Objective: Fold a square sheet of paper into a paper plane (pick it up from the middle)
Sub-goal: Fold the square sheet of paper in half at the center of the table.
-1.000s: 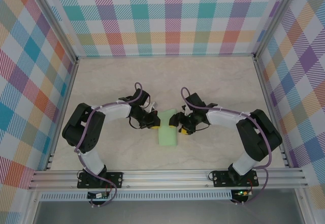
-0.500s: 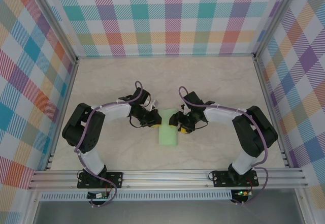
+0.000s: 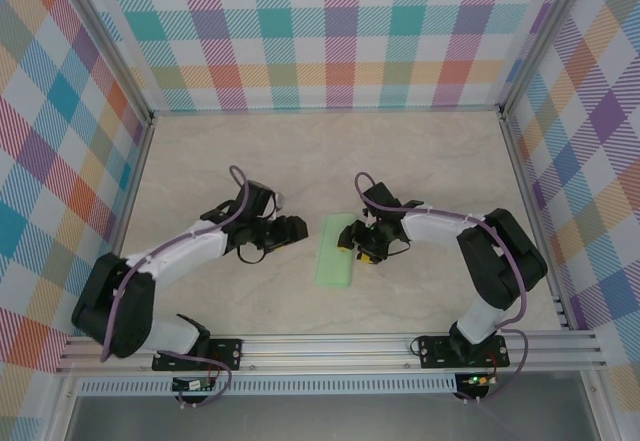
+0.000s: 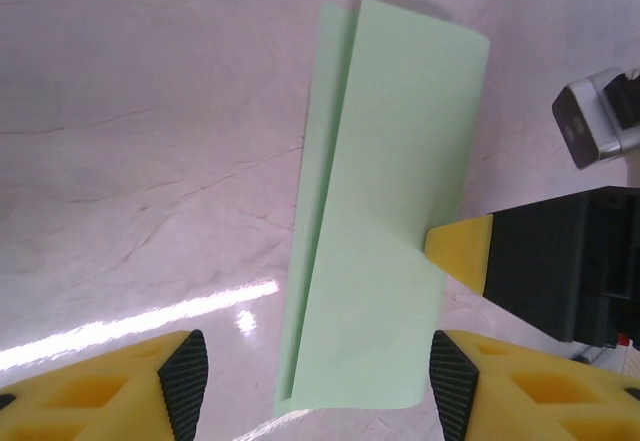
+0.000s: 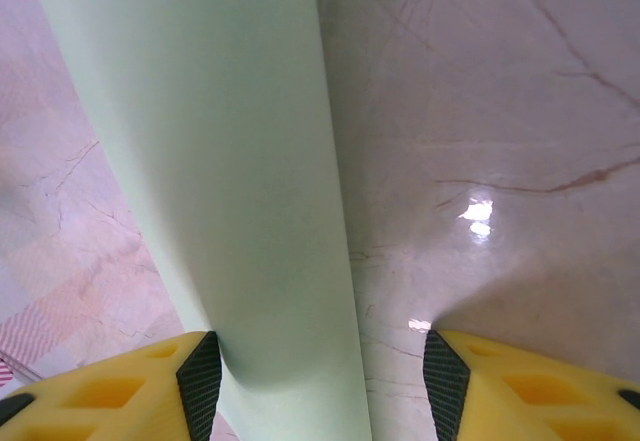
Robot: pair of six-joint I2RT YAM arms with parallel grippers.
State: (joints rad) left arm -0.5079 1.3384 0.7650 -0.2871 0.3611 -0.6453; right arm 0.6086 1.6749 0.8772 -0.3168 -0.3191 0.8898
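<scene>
**Fold status: first lengthwise fold made, later folds outstanding**

The table point(image 3: 420, 161) carries the square sheet of paper point(image 3: 335, 251). It lies flat as a narrow strip, doubled lengthwise. The upper layer sits slightly off the lower one, leaving a thin margin along one long edge. No nose corners or wings are folded, so most of the work appears to remain. The left gripper point(image 3: 285, 229) stands just left of the sheet, apart from it, jaws spread and holding nothing. The right gripper point(image 3: 352, 244) is at the sheet's right edge, jaws spread wide, one fingertip point(image 4: 458, 246) touching that edge.
</scene>
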